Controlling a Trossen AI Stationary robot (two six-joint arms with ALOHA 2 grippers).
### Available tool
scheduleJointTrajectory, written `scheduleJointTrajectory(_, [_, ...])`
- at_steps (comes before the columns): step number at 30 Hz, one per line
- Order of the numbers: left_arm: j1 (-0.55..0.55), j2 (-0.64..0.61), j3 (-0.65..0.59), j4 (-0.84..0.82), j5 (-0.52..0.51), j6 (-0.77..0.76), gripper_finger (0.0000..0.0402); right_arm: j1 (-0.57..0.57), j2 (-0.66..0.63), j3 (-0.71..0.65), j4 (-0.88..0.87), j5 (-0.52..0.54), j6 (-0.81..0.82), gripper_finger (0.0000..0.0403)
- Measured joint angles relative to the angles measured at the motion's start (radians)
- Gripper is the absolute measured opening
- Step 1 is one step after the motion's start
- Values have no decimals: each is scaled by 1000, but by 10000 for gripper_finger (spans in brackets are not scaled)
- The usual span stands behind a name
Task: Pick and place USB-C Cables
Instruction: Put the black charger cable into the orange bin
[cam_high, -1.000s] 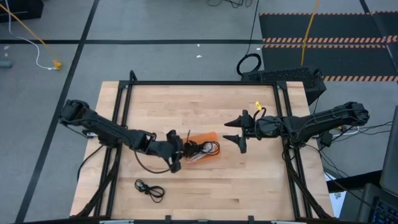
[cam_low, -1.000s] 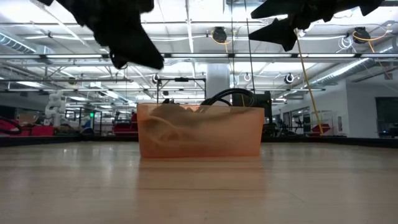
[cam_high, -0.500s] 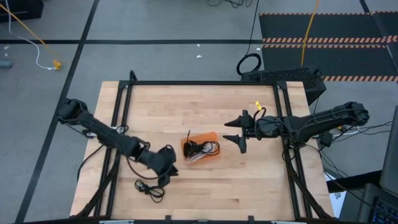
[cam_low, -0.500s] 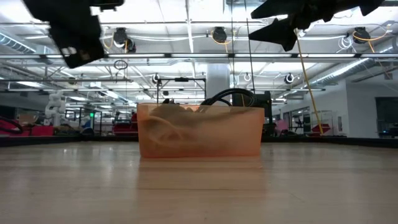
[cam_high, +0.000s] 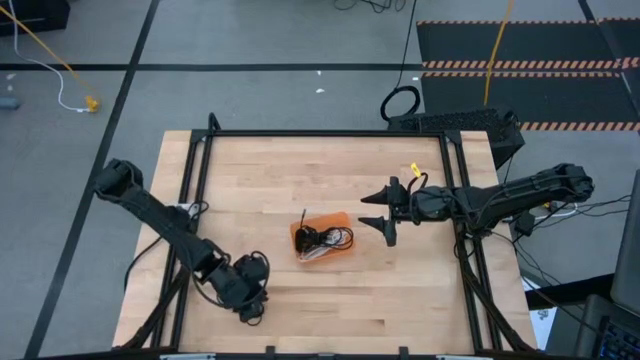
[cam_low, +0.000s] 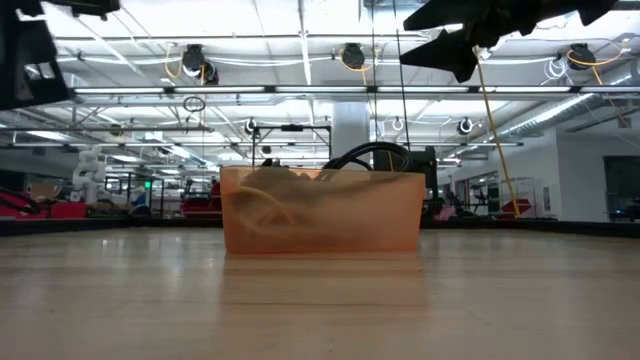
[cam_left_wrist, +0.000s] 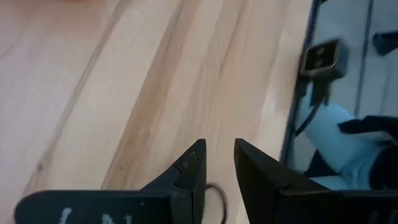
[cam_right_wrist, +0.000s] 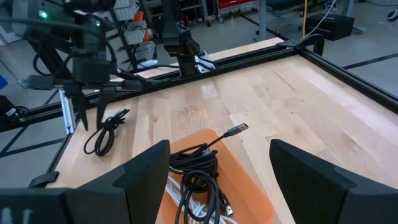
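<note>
Cables (cam_high: 322, 240) sit in the orange tray (cam_high: 340, 220) mid-frame. Left pincer (cam_high: 250, 312), slightly open, hovers over a black cable (cam_right_wrist: 104, 133) at lower left. Right pincer (cam_high: 379, 211) waits wide open.

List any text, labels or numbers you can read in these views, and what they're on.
None is legible.
White marks on the left hand's dark housing: cut off at the picture's edge, unreadable.
Translucent orange plastic tray and light wooden table: no print visible.
</note>
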Motion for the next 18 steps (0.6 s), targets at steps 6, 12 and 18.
scheduleJointTrajectory(6, [-50, 1, -1, -4, 8, -16, 83, 0, 0, 0, 0, 0, 0, 270])
scheduleJointTrajectory(12, [-77, 1, -1, -14, 9, -34, 83, 0, 0, 0, 0, 0, 0, 270])
scheduleJointTrajectory(18, [-97, 1, -1, -31, 4, -92, 83, 0, 0, 0, 0, 0, 0, 270])
